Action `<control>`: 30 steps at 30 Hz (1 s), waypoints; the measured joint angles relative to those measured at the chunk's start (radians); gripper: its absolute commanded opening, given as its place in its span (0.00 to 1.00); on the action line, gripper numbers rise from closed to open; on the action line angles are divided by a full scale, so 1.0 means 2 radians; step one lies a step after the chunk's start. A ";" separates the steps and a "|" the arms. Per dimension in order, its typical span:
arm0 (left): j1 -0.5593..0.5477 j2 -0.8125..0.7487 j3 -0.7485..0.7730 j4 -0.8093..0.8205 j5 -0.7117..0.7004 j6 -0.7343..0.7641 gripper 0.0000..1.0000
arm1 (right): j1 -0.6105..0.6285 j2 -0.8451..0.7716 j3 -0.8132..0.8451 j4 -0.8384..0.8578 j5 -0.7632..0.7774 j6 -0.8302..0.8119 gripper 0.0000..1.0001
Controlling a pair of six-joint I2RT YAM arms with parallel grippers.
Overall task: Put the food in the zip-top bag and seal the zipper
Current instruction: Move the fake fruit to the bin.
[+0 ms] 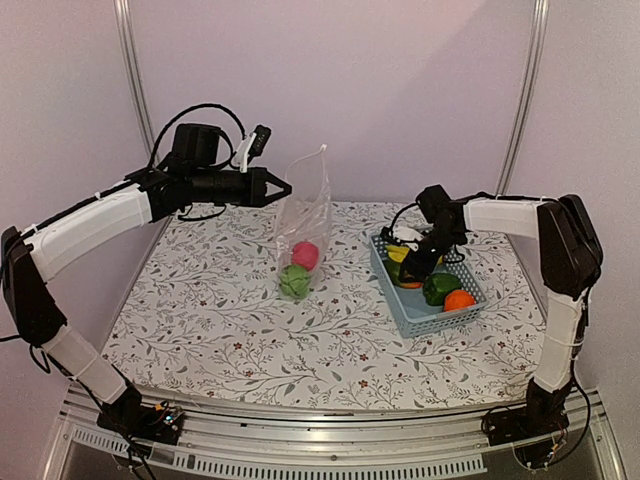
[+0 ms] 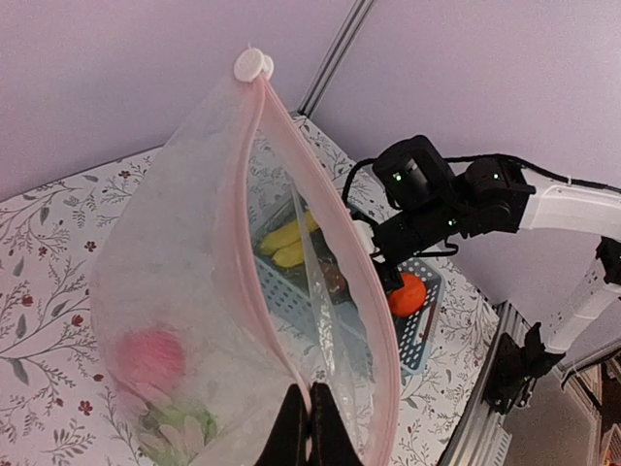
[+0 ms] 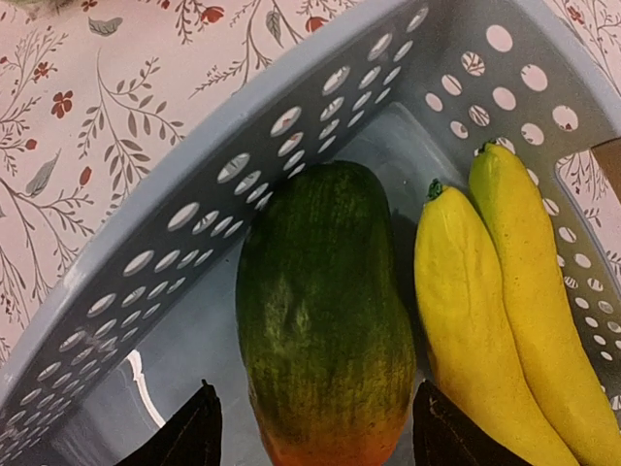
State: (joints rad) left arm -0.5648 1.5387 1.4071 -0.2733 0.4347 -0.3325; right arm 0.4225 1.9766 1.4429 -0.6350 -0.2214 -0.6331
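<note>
My left gripper [image 1: 283,188] is shut on the mouth edge of the clear zip-top bag [image 1: 305,215] and holds it upright and open. The wrist view shows its pinkish zipper strip [image 2: 254,233] pinched at my left gripper [image 2: 309,417]. Inside the bag lie the pink-red fruit [image 1: 305,254] and the round green ball [image 1: 294,281]. My right gripper [image 1: 418,262] is open inside the light-blue basket [image 1: 408,312], its fingers on either side of the green-orange mango [image 3: 325,316]. The yellow bananas [image 3: 505,320] lie beside the mango. The green pepper [image 1: 438,288] and the orange [image 1: 459,300] are in the basket too.
The floral table cloth [image 1: 210,320] covers the table. Metal frame posts [image 1: 132,70] stand at the back corners. The basket wall [image 3: 223,184] curves close around my right gripper [image 3: 310,432].
</note>
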 measured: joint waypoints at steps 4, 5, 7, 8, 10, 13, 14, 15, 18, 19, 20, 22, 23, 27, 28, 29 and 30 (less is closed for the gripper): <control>0.000 0.000 0.000 0.000 0.000 0.000 0.00 | 0.000 0.012 0.004 0.000 0.001 0.000 0.66; 0.000 0.000 0.000 0.000 0.000 0.000 0.00 | 0.000 0.014 0.004 -0.002 0.001 0.001 0.66; 0.000 0.000 0.000 0.000 0.000 0.000 0.00 | 0.000 0.015 0.004 -0.008 0.001 0.004 0.66; 0.000 0.000 0.000 0.000 0.000 0.000 0.00 | 0.000 0.014 0.004 -0.011 0.000 0.005 0.65; 0.000 0.000 0.000 0.000 0.000 0.000 0.00 | 0.000 0.014 0.004 -0.017 -0.001 0.009 0.59; 0.000 0.000 0.000 0.000 0.000 0.000 0.00 | 0.000 0.011 0.003 -0.028 -0.002 0.020 0.58; 0.000 0.000 0.000 0.000 0.000 0.000 0.00 | 0.000 0.009 0.003 -0.031 -0.002 0.024 0.58; 0.000 0.000 0.000 0.000 0.000 0.000 0.00 | 0.000 0.007 0.003 -0.035 -0.003 0.027 0.58; 0.000 0.000 0.000 0.000 0.000 0.000 0.00 | 0.000 -0.002 0.003 -0.047 -0.008 0.038 0.59; 0.000 0.000 0.000 0.000 0.001 0.000 0.00 | 0.000 -0.004 0.003 -0.050 -0.010 0.041 0.60; 0.000 0.000 0.000 0.000 0.002 0.000 0.00 | 0.000 -0.006 0.004 -0.053 -0.011 0.045 0.61; 0.000 0.000 0.000 0.000 0.002 0.000 0.00 | 0.000 -0.006 0.008 -0.059 -0.015 0.050 0.62; 0.000 0.000 0.000 0.000 0.002 0.000 0.00 | 0.000 -0.005 0.014 -0.065 -0.018 0.052 0.63; 0.000 0.002 0.000 0.000 0.002 0.000 0.00 | 0.000 0.007 0.056 -0.076 -0.028 0.057 0.63; 0.000 0.003 0.000 0.000 0.002 0.000 0.00 | 0.000 0.013 0.068 -0.075 -0.029 0.058 0.62; 0.000 0.005 0.000 0.000 0.003 0.000 0.00 | 0.000 0.020 0.079 -0.075 -0.031 0.059 0.62; 0.000 0.006 0.000 0.000 0.003 0.000 0.00 | 0.000 0.029 0.090 -0.076 -0.033 0.060 0.61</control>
State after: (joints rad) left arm -0.5652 1.5517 1.4071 -0.2726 0.4404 -0.3328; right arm 0.4225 2.0338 1.6222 -0.7860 -0.2867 -0.5125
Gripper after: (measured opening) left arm 0.005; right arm 0.627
